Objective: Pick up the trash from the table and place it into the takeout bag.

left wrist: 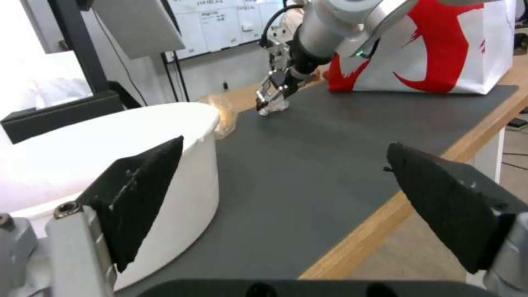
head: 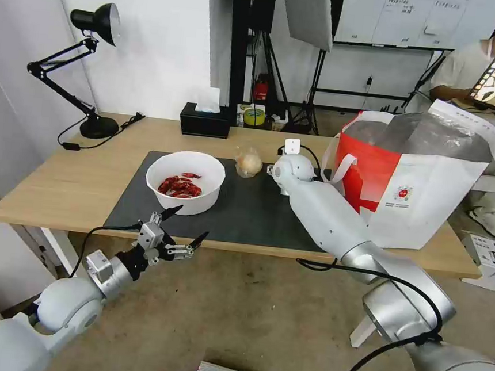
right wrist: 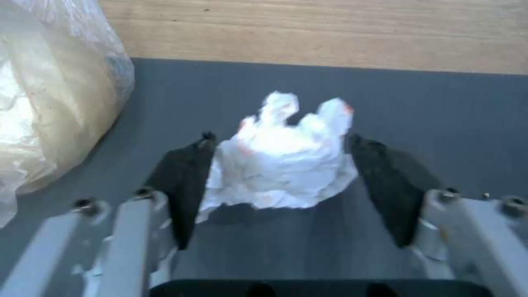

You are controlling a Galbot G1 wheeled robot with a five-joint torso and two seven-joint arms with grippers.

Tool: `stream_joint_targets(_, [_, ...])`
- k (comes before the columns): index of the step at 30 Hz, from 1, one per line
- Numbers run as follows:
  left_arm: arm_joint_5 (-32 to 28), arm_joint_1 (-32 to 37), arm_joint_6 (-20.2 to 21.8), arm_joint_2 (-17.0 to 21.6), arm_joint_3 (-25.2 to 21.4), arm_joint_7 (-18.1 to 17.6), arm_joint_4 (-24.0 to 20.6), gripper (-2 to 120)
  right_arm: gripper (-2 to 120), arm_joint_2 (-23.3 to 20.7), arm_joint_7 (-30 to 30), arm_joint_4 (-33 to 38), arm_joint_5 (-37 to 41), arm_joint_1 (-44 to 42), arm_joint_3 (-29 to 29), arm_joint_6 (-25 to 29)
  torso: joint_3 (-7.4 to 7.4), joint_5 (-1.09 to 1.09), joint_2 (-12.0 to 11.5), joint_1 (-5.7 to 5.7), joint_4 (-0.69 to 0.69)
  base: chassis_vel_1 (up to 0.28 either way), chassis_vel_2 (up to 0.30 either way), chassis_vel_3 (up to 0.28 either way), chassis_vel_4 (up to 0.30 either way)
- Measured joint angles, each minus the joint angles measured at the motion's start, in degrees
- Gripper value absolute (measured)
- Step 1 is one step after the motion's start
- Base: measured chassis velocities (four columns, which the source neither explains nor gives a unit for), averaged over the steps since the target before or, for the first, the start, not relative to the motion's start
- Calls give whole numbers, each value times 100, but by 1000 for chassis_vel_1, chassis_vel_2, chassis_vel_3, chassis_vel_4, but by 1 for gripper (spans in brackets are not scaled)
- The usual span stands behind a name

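The crumpled white tissue [right wrist: 283,163], flecked with faint red stains, lies on the large dark grey rectangular mat [head: 245,217] near the mat's far edge, between the black pads of the right gripper [right wrist: 280,185]; the fingers are spread about as wide as the tissue and flank it on both sides, though whether the pads press it I cannot tell. Just beside it on the mat sits the small clear bag with a beige lump [head: 249,163]; nearer the mat's front edge stands the white round bowl of red shells [head: 185,181]. The large red-and-white takeout bag with silver foil lining [head: 415,183] stands on the long light-wood table [head: 68,184] at the mat's right end (its mouth gaping upward). The left gripper [head: 185,227] hovers just off the mat's front edge, close to the bowl, with its black-tipped fingers wide apart and nothing between them. A black tissue box [head: 205,121] rests beyond the mat's far edge.
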Motion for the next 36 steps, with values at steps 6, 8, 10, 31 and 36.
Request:
stream_joint_targets(6, [0,-16,-2,11,0,0,0,100,45,6,6,0,-3,-8,6,0,0,0,0,0,0,0,0,0,0])
stream_joint_targets(8, [-1,-22,-2,11,3,0,2,100,35,10,18,1,-4,-14,9,0,0,0,0,0,0,0,0,0,0])
stream_joint_targets(10, [-1,-24,-3,9,7,0,5,100,30,11,22,2,-4,-16,10,1,0,0,0,0,0,0,0,0,0])
stream_joint_targets(31, [-7,9,-7,49,-28,0,-32,100,0,-615,476,1372,58,-10,-1,46,0,0,0,0,-1,0,0,0,0])
stream_joint_targets(36, [-9,65,-7,65,-74,-6,-67,100,0,-846,556,1861,69,51,-50,33,0,0,0,0,-1,0,0,0,0])
